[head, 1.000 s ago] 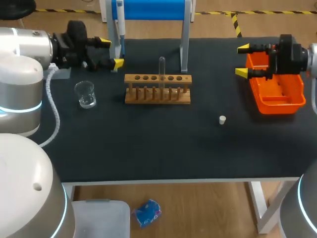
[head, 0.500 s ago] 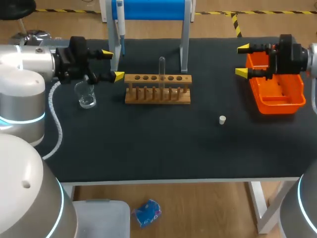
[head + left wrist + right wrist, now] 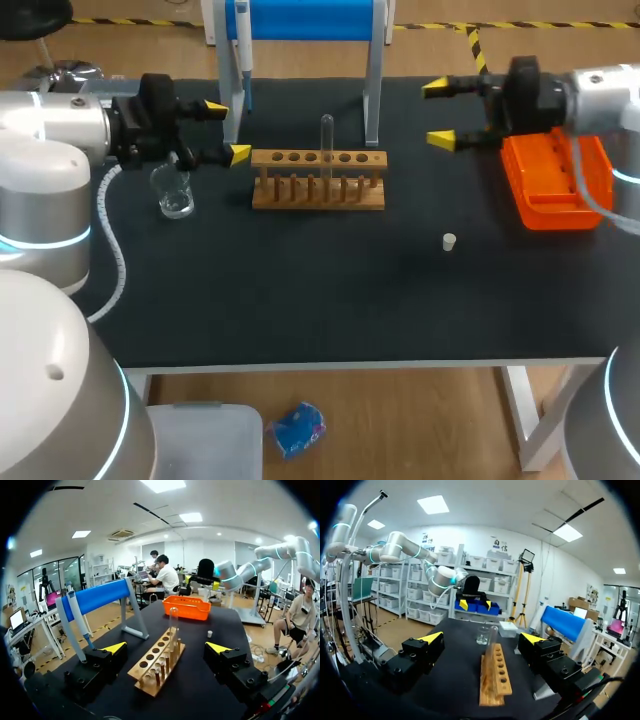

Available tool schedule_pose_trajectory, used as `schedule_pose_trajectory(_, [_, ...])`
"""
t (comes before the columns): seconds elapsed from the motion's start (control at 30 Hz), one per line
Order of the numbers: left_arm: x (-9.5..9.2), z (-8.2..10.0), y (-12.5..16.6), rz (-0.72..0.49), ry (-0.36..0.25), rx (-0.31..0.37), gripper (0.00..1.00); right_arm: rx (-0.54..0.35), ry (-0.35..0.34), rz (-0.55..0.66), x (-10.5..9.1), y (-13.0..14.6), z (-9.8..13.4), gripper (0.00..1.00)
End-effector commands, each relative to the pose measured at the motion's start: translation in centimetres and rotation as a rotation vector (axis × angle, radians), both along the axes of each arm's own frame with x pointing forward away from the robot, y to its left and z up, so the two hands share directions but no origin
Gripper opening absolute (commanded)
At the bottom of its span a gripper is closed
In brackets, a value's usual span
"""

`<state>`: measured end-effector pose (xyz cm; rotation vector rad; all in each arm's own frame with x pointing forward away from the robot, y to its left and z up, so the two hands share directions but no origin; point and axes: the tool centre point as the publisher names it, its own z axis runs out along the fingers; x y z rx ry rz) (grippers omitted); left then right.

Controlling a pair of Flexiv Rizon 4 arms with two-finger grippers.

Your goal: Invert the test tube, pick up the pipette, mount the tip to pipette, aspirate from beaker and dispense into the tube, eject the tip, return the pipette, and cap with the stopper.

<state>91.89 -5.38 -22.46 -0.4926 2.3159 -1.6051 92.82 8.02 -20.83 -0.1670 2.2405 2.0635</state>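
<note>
A clear test tube [image 3: 326, 135] stands upright in the wooden rack [image 3: 318, 180] at mid table. The pipette [image 3: 243, 45] hangs on the blue stand [image 3: 300, 18] behind it. A glass beaker [image 3: 173, 190] sits left of the rack, and a small white stopper [image 3: 449, 241] lies to its front right. My left gripper [image 3: 227, 130] is open just left of the rack, above the beaker. From its wrist view the rack [image 3: 157, 660] and tube [image 3: 173, 625] lie straight ahead. My right gripper [image 3: 438, 114] is open right of the rack, facing the rack [image 3: 495, 675] end-on, empty.
An orange tray [image 3: 555, 180] sits at the right edge, behind my right wrist. The stand's legs [image 3: 373, 95] rise just behind the rack. Bare black tabletop [image 3: 300, 290] spreads in front of the rack.
My right arm has swung left, off the orange tray and toward the rack. My left arm sank a little and then stayed put. Both grippers stayed open.
</note>
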Motion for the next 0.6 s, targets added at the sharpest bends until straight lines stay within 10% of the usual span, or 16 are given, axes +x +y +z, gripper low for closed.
schedule_pose_trajectory(0.03, [0.0, -0.1, 0.0, 0.002, -0.003, -0.003, 1.0, 0.045, 0.04, 0.106, 1.7, 3.4, -1.9, 1.0])
schedule_pose_trajectory(0.6, [0.0, -0.1, 0.0, 0.002, -0.003, -0.003, 1.0, 0.003, 0.077, 0.112, 0.8, 5.5, -3.2, 1.0])
